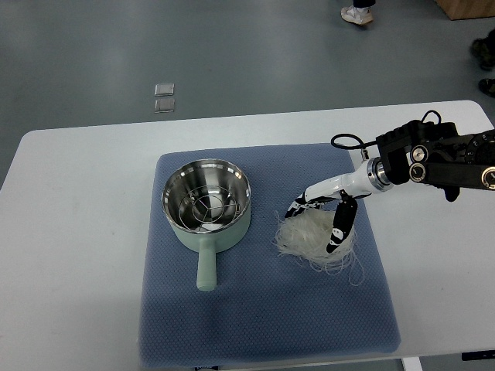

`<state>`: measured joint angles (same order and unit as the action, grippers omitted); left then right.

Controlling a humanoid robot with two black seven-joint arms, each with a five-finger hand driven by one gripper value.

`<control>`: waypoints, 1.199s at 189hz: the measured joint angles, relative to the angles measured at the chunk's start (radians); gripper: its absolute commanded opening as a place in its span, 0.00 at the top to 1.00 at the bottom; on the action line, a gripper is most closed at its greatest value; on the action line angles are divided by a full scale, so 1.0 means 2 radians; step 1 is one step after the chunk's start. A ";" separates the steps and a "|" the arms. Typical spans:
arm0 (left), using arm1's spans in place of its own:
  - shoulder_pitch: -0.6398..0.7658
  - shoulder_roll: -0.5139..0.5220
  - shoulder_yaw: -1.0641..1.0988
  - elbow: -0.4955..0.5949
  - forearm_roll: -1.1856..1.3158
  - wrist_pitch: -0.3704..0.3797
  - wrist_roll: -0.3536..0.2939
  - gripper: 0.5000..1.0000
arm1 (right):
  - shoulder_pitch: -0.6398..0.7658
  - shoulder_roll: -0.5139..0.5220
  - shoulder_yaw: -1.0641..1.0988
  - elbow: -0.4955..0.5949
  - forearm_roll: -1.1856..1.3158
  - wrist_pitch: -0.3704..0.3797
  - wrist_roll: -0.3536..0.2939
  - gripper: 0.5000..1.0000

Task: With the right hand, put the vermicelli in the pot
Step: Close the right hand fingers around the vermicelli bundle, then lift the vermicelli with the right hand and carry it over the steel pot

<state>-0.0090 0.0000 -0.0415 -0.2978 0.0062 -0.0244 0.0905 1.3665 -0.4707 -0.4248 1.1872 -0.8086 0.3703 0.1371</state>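
A pale green pot (206, 205) with a shiny steel inside stands on the left half of the blue mat (263, 325), its handle pointing toward me. A loose bundle of white vermicelli (315, 241) lies on the mat to the pot's right. My right hand (319, 220) comes in from the right edge and sits on top of the bundle. Its black-and-white fingers (339, 228) curve down around the strands, which still rest on the mat. The left arm does not show.
The mat lies on a white table (69, 232) with bare surface on both sides. Grey floor lies beyond, with two small clear squares (164, 97). A person's shoe (357, 13) shows at the top edge.
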 measured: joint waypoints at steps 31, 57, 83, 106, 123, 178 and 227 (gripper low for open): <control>0.000 0.000 0.000 0.000 0.000 0.000 0.000 0.00 | -0.020 0.002 0.001 0.000 -0.028 -0.030 0.004 0.95; 0.000 0.000 0.000 0.000 0.000 0.000 0.000 0.00 | -0.035 0.002 0.011 -0.002 -0.050 -0.045 0.004 1.00; 0.000 0.000 0.000 0.000 0.000 0.000 0.000 0.00 | -0.036 -0.003 0.021 -0.003 -0.059 -0.049 0.003 1.00; 0.000 0.000 0.000 0.000 0.000 0.000 0.000 0.00 | -0.018 -0.022 0.036 -0.002 -0.053 -0.041 0.008 1.00; 0.000 0.000 0.000 0.000 0.000 0.000 0.000 0.00 | 0.009 -0.037 0.042 0.005 -0.051 -0.027 0.024 1.00; 0.000 0.000 0.000 0.000 0.000 0.000 0.000 0.00 | 0.155 -0.096 0.040 0.061 -0.052 0.029 0.032 1.00; 0.000 0.000 -0.001 -0.001 0.000 0.000 0.000 0.00 | 0.233 -0.114 0.034 0.074 -0.056 0.066 0.032 1.00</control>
<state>-0.0085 0.0000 -0.0430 -0.2991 0.0062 -0.0243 0.0905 1.8316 -0.6981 -0.3575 1.3344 -0.9204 0.5032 0.2010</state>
